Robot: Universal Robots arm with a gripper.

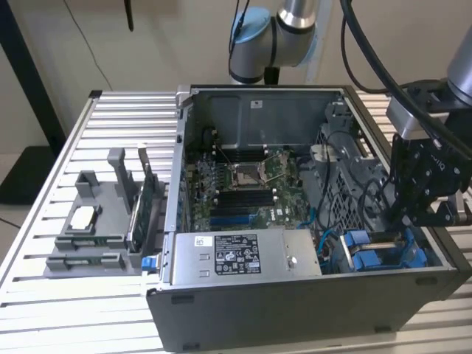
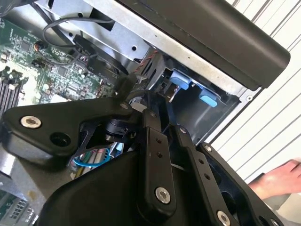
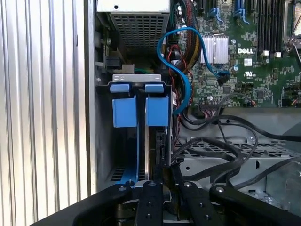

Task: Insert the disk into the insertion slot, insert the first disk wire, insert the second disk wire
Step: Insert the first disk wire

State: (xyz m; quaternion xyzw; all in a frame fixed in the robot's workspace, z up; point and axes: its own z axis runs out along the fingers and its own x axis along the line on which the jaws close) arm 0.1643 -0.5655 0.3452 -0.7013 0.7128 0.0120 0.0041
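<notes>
The hand [image 3: 167, 181] is being held low inside the open computer case [image 1: 243, 310], clamped narrowly on a black disk [image 3: 157, 112] wire. The disk is being held upright in the insertion slot [image 3: 120, 173] straight ahead of the hand, just beside another blue carrier [image 3: 124, 110]. Farther beyond the hand, a blue cable [image 3: 181, 80] is being seen looping over the motherboard [image 3: 244, 52].

Exterior view: whole open computer case [image 1: 310, 295] is seen from above, from farther off. Both wrist views: held close inside; drive bay [image 3: 123, 155] [image 2: 188, 110] and motherboard [image 3: 235, 66] [image 2: 51, 70] are shared.
</notes>
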